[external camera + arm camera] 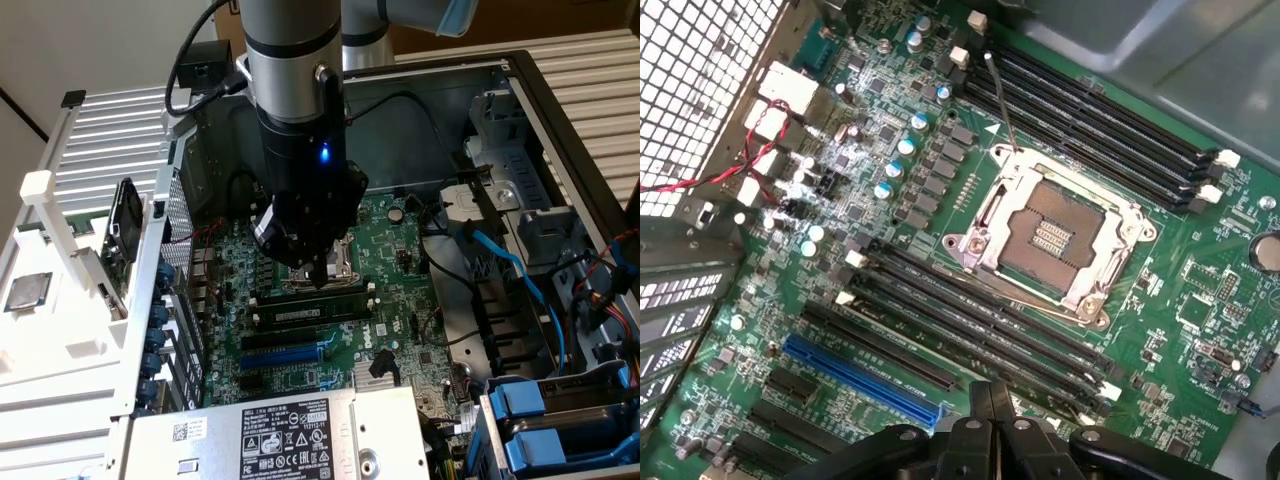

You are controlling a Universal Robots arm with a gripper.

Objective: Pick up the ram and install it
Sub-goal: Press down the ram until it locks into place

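Observation:
The ram (305, 313), a long dark stick with a white sticker, stands on edge in one of the slots just in front of the processor socket (335, 262) on the green motherboard (400, 300). My gripper (321, 280) hangs straight down over the slots, its tips just above and behind the ram, touching or nearly touching the slot row. The fingers are shut together with nothing between them. In the wrist view the shut gripper (990, 398) sits over the row of black slots (970, 315), with the empty socket (1055, 240) beyond. I cannot pick out the ram there.
The open computer case (520, 75) surrounds the board, with blue cables (505, 265) and drive bays (545, 420) at the exterior view's right. A power supply (290, 435) lies in front. A white rack (60, 330) on the exterior view's left holds a silver processor chip (27, 290).

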